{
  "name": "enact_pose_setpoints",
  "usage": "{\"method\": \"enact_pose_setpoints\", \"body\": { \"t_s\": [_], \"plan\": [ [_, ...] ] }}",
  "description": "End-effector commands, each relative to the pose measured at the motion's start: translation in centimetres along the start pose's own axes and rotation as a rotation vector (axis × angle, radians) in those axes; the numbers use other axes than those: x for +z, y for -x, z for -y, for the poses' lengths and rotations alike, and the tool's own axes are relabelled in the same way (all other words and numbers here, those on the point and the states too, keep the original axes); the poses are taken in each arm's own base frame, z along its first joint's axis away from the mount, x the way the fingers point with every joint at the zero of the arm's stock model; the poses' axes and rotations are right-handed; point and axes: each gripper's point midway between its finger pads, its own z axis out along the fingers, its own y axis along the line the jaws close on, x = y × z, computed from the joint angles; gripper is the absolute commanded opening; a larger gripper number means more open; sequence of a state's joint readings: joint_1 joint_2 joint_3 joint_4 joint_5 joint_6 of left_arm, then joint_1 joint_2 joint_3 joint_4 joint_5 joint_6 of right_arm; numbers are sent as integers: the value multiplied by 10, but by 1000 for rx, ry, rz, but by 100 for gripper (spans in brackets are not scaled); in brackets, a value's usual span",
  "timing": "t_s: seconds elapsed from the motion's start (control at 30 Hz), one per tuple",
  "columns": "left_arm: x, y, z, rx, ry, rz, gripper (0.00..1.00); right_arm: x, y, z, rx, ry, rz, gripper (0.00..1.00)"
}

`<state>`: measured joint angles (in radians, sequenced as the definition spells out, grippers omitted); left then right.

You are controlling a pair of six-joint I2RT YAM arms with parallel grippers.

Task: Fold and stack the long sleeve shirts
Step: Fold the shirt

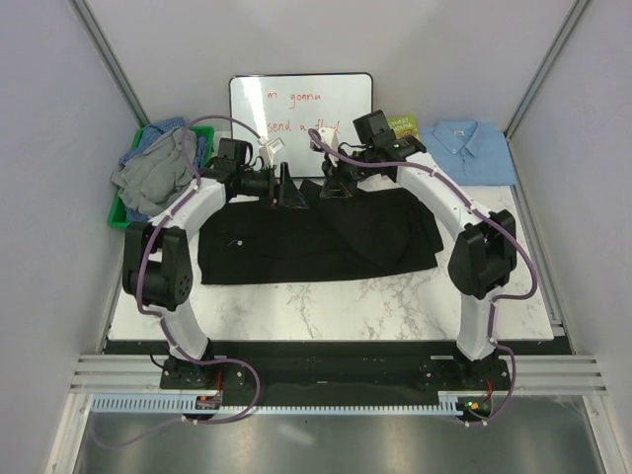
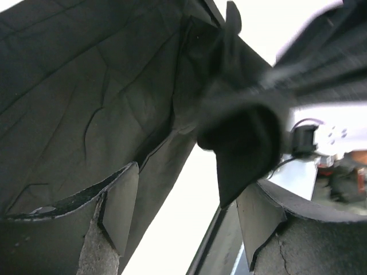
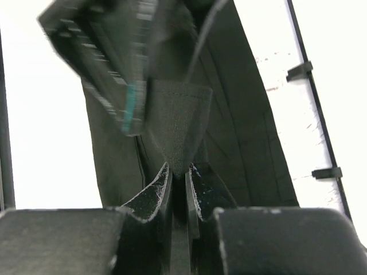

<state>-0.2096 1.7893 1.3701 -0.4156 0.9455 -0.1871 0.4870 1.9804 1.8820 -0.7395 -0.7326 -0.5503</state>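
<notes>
A plain black long sleeve shirt [image 1: 306, 242] lies spread across the marble table. My right gripper [image 1: 336, 184] is at its far edge, shut on a pinched fold of black fabric [image 3: 179, 123]; its jaws [image 3: 179, 170] are closed on the cloth. My left gripper [image 1: 281, 188] is close beside it, to the left, open, with nothing between its fingers [image 2: 186, 183]. Black shirt fabric [image 2: 86, 97] fills the upper left of the left wrist view. A folded light blue collared shirt [image 1: 477, 150] lies at the back right. Grey and blue shirts [image 1: 158, 170] are heaped at the back left.
A green bin [image 1: 126, 212] holds the heaped shirts at the table's left edge. A whiteboard [image 1: 301, 104] with red writing stands at the back centre. A green-covered book [image 1: 402, 125] lies beside it. Grey walls close in both sides.
</notes>
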Motion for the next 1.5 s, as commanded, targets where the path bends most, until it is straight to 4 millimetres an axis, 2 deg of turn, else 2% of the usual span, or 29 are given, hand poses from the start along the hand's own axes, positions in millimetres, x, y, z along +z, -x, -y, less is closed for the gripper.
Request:
{"method": "enact_pose_setpoints", "body": {
  "t_s": [0.0,0.07,0.17,0.2,0.37,0.4,0.43,0.47,0.53,0.57,0.6,0.63,0.67,0.77,0.9,0.93,0.97,1.03,1.07,1.13,1.2,1.23,1.27,1.37,1.47],
  "plan": [
    [-3,30,28,-22,-101,72,72,-8,22,-11,-91,0,59,12],
    [-4,36,38,6,-144,88,72,-7,22,-12,-93,2,57,13],
    [-1,31,47,0,-191,65,65,-6,23,-13,-94,2,59,13],
    [1,29,49,-2,-190,61,59,-4,22,-13,-92,1,56,13],
    [10,25,52,-10,-194,42,45,-4,22,-13,-85,-5,60,14],
    [12,26,52,-7,-186,44,35,-4,23,-14,-90,-1,64,16],
    [12,26,51,-5,-175,46,28,-5,24,-14,-81,-5,63,20],
    [10,27,51,31,-163,54,13,-8,29,-13,-80,-13,72,36],
    [5,28,53,75,-142,48,6,-19,26,-15,-55,5,62,58],
    [2,29,54,164,-137,53,3,-27,27,-14,-49,1,64,66],
    [-2,32,58,218,-142,55,2,-38,22,-8,-22,-14,60,77],
    [-5,26,60,238,-141,35,2,-44,22,-7,-13,-15,68,81],
    [-7,27,59,361,-140,41,2,-52,23,-4,-11,-24,76,87],
    [-9,17,68,605,-140,15,3,-67,16,-2,3,-12,72,95],
    [-7,2,70,876,-140,-44,6,-67,2,-15,-31,67,46,98],
    [-7,0,68,997,-149,-55,7,-65,0,-19,-41,91,46,98],
    [-3,-13,73,1050,-173,-97,8,-67,-3,-27,-34,129,45,98],
    [-3,-18,74,1236,-169,-119,9,-64,-6,-32,-79,160,47,98],
    [2,-28,75,1274,-185,-139,9,-65,-7,-34,-85,173,44,98],
    [3,-33,76,1368,-181,-157,9,-62,-6,-38,-135,202,50,98],
    [7,-42,77,1411,-202,-175,13,-62,-5,-48,-157,243,47,98],
    [7,-43,80,1458,-210,-172,14,-58,-8,-51,-222,263,43,98],
    [9,-47,81,1471,-220,-180,14,-56,-13,-64,-227,303,19,98],
    [10,-46,86,1502,-226,-174,14,-50,-23,-77,-296,364,-8,98],
    [8,-41,89,1531,-215,-157,15,-45,-31,-77,-301,390,-24,96]
  ]
}}
